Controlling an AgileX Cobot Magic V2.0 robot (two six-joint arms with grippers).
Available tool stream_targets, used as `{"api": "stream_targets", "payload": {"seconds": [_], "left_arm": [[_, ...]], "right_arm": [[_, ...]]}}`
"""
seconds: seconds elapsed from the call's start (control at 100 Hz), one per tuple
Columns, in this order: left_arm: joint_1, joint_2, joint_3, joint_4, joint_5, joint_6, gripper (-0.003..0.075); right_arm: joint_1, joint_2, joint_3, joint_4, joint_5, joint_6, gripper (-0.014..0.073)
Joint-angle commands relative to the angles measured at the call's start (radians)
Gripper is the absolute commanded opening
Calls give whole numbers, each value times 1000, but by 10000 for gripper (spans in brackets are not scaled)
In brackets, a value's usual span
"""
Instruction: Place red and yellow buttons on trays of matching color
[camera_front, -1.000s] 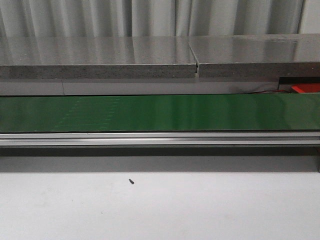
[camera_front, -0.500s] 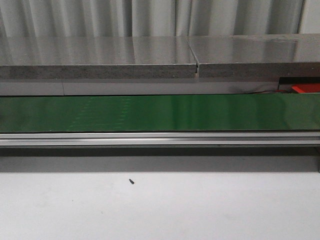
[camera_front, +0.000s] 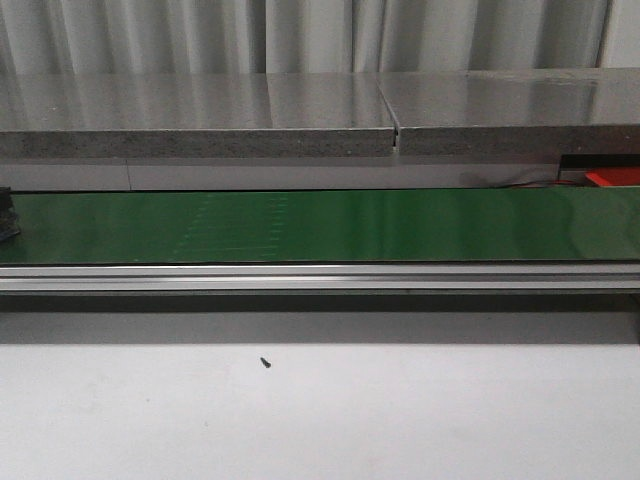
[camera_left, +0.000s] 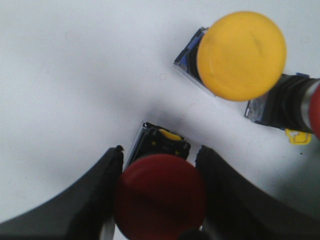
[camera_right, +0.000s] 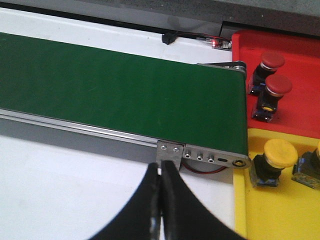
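Note:
In the left wrist view my left gripper is shut on a red button whose black base stands on the white table; one finger lies along each side of its cap. A yellow button stands just beyond it, and another button lies on its side beside that. My right gripper is shut on nothing over the white table near the belt's end. The red tray holds two red buttons. The yellow tray holds two yellow buttons.
The green conveyor belt runs across the front view, with a dark object at its far left edge. A grey shelf stands behind it. A small black speck lies on the white table. A corner of the red tray shows at right.
A dark object has come into view at the belt's far left edge. The faint pattern on the belt has drifted to the right.

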Motion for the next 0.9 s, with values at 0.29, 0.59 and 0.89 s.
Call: {"api": "stream_targets", "payload": {"seconds": [0.29, 0.59, 0.89], "left_arm": [[1, -310, 106, -36, -33, 17, 123], [-44, -454, 211, -77, -36, 45, 123], [-201, -446, 216, -50, 12, 51, 124]], "right_arm": [[4, 3, -27, 23, -64, -10, -68], [4, 3, -27, 23, -64, -10, -68], [4, 3, -27, 24, -64, -10, -68]]}}
